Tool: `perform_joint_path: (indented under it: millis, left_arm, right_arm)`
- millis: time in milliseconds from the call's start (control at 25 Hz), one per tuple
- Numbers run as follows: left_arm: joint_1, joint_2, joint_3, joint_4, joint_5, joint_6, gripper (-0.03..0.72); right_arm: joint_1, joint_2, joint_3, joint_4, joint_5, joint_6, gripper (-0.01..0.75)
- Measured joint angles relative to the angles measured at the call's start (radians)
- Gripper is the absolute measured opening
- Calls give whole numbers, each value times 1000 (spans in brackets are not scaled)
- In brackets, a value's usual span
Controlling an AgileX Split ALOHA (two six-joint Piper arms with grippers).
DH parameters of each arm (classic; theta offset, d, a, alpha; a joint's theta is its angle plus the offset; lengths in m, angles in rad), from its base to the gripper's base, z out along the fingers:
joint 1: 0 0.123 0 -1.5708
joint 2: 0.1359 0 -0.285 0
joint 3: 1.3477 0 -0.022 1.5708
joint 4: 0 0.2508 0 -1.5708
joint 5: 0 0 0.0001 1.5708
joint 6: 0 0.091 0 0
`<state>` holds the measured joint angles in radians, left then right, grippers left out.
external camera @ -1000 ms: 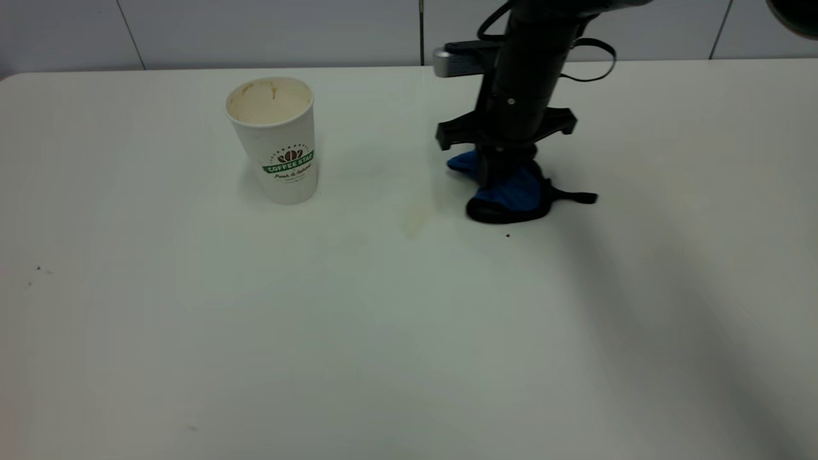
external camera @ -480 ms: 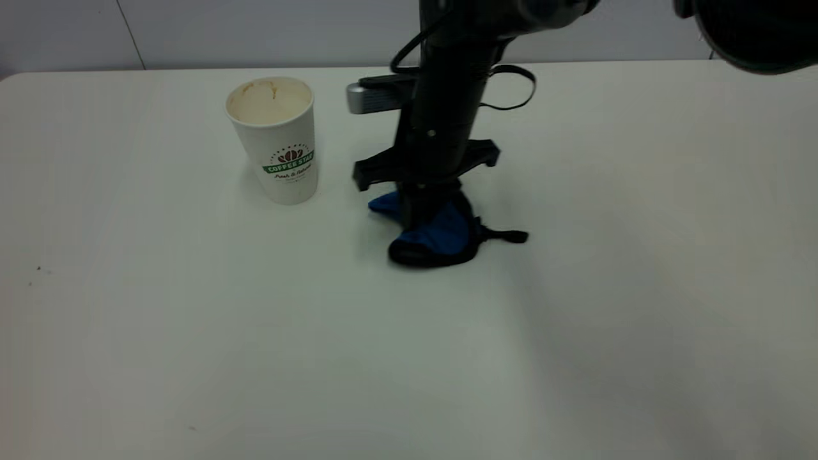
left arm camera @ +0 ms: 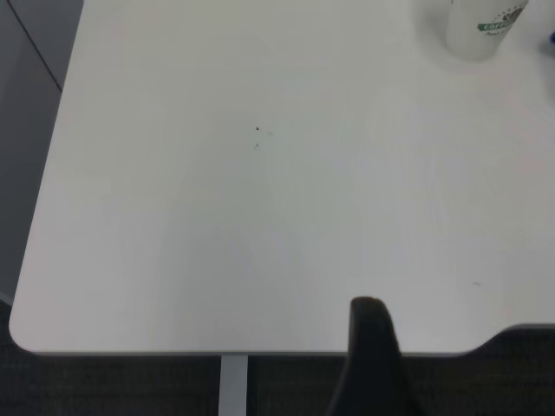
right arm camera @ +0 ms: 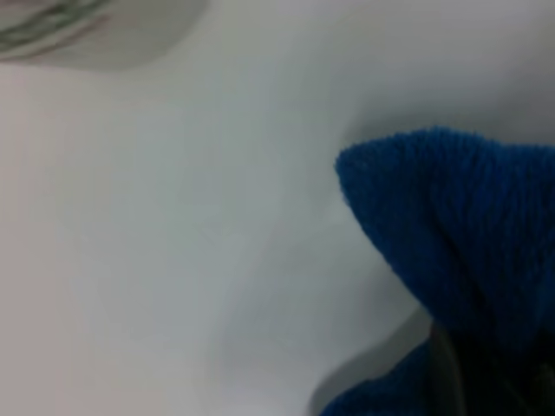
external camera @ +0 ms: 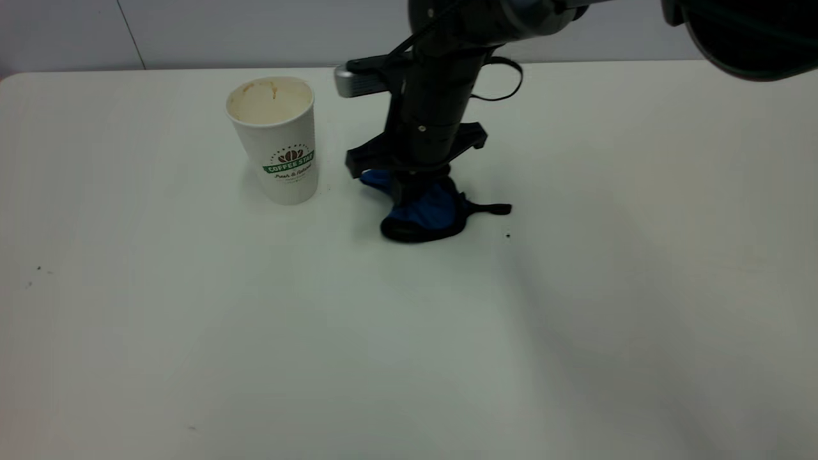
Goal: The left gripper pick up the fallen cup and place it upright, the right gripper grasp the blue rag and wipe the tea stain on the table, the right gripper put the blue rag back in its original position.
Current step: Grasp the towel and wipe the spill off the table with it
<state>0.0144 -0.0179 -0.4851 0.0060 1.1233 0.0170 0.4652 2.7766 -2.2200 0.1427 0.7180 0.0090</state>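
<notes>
The cup (external camera: 276,137) stands upright on the table (external camera: 192,319), left of centre; its base also shows in the left wrist view (left arm camera: 481,30). My right gripper (external camera: 412,191) points straight down, shut on the blue rag (external camera: 425,214), and presses it on the table just right of the cup. The rag's black strap trails to the right. The rag fills part of the right wrist view (right arm camera: 468,251). The tea stain is hidden under the rag or not visible. My left gripper is parked off the table's near-left edge; only one dark finger (left arm camera: 373,364) shows.
A tiny dark speck (external camera: 508,236) lies right of the rag. More specks (external camera: 38,269) sit at the table's left. The right arm's upper part (external camera: 754,32) hangs over the far right corner.
My right gripper has dragged the blue rag leftward over the spot where the tea stain was, then slightly back away. The stain no longer shows. The cup has not moved.
</notes>
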Motion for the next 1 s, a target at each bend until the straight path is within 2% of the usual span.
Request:
perform_joint_path:
  millis: [440, 560, 760, 840, 920, 1000]
  left_arm:
    - [0, 0, 0, 0, 0, 0, 564]
    - [0, 0, 0, 0, 0, 0, 564]
    - [0, 0, 0, 0, 0, 0, 564]
    - [0, 0, 0, 0, 0, 0, 564]
    - [0, 0, 0, 0, 0, 0, 564]
    - [0, 0, 0, 0, 0, 0, 564]
  right_arm:
    - [-317, 0, -3, -17, 146, -1, 67]
    - [-382, -2, -3, -34, 193, -9, 67]
    - [-438, -5, -3, -75, 249, -9, 73]
    - [-449, -5, -6, -82, 274, -2, 106]
    - [-453, -5, -12, -85, 300, -9, 176]
    - [-454, -5, -42, -85, 347, -20, 326]
